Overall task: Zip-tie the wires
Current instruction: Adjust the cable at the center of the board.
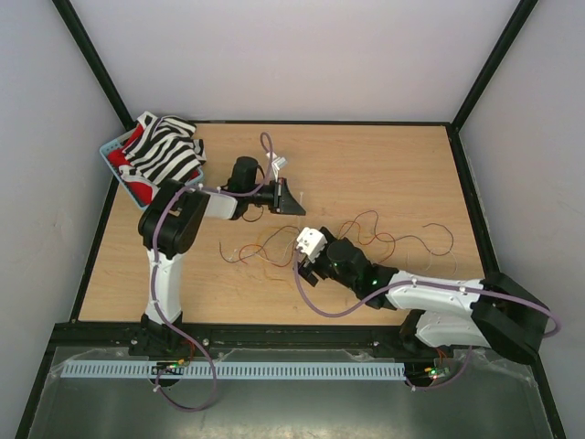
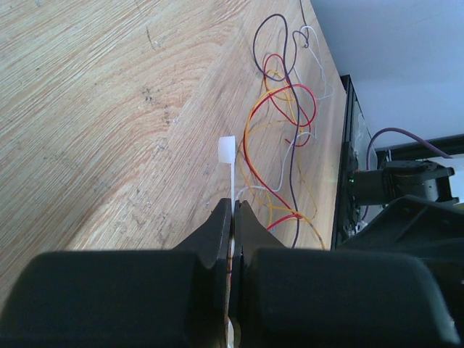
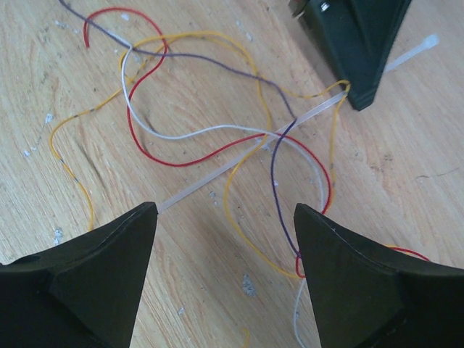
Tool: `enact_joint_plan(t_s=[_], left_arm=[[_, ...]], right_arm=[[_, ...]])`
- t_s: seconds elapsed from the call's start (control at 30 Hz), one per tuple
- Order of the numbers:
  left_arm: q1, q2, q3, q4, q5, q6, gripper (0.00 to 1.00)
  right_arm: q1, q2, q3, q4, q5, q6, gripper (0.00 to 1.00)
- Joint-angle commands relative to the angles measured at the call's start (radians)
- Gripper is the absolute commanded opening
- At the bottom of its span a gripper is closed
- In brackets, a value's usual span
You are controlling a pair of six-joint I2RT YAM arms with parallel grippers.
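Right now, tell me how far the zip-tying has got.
Done: the left end effector is shut on the zip tie. In hand: the strip reaches across the loose wires, its tail near the open right end effector. Left: no loop is formed; the tail must go round the wires, through the head, and be pulled tight.

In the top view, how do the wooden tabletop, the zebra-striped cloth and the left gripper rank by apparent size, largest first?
Largest to smallest:
1. wooden tabletop
2. zebra-striped cloth
3. left gripper, shut on the zip tie
The differences are plain, so nearness to the camera does not change the order.
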Motion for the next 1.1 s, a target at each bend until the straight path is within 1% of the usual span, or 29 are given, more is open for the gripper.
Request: enact_joint_plan(t_s=[0.0,0.2,0.27,0.33,0.37,0.4,0.5,0.63,0.77,0.93,1.07], left_arm=[[-0.001,-0.055,-0.017,0.019,0.007,-0.008,0.00],[-0.001,-0.055,-0.021,0.019,0.009,-0.015,0.00],[-0.001,-0.055,-0.023,0.019,0.015,-0.015,0.00],[0.000,-0.055,-0.025,0.019,0.015,-0.011,0.00],[0.000,-0.057,-0.026,0.017,0.015,-0.012,0.00],[0.001,-0.057,-0.027,0.018,0.016,-0.011,0.00],[-0.001,-0.055,-0.026,0.017,0.016,-0.014,0.00],[-0.001,-0.055,-0.026,0.018,0.017,-0.021,0.00],[-0.001,-0.055,-0.027,0.018,0.016,-0.024,0.00],[-0.001,-0.049,-0.030,0.017,0.016,-0.026,0.00],[0.001,-0.042,-0.029,0.018,0.017,-0.044,0.00]], right_arm=[[-0.007,0.068,0.020,0.057,-0.022,-0.005,0.85],[-0.026,0.194,0.065,0.092,0.006,0.000,0.76],[-0.045,0.236,0.085,0.097,0.025,0.006,0.63],[-0.079,0.273,0.102,0.105,-0.006,0.015,0.55],[-0.094,0.291,0.111,0.108,-0.014,0.017,0.53],[-0.105,0.310,0.122,0.108,-0.015,0.011,0.52],[-0.131,0.360,0.155,0.110,-0.017,-0.009,0.45],[-0.152,0.408,0.203,0.113,-0.018,-0.040,0.42],[-0.197,0.450,0.254,0.116,-0.051,-0.040,0.39],[-0.202,0.462,0.280,0.113,-0.040,-0.044,0.39],[-0.202,0.429,0.273,0.090,-0.072,-0.023,0.40]])
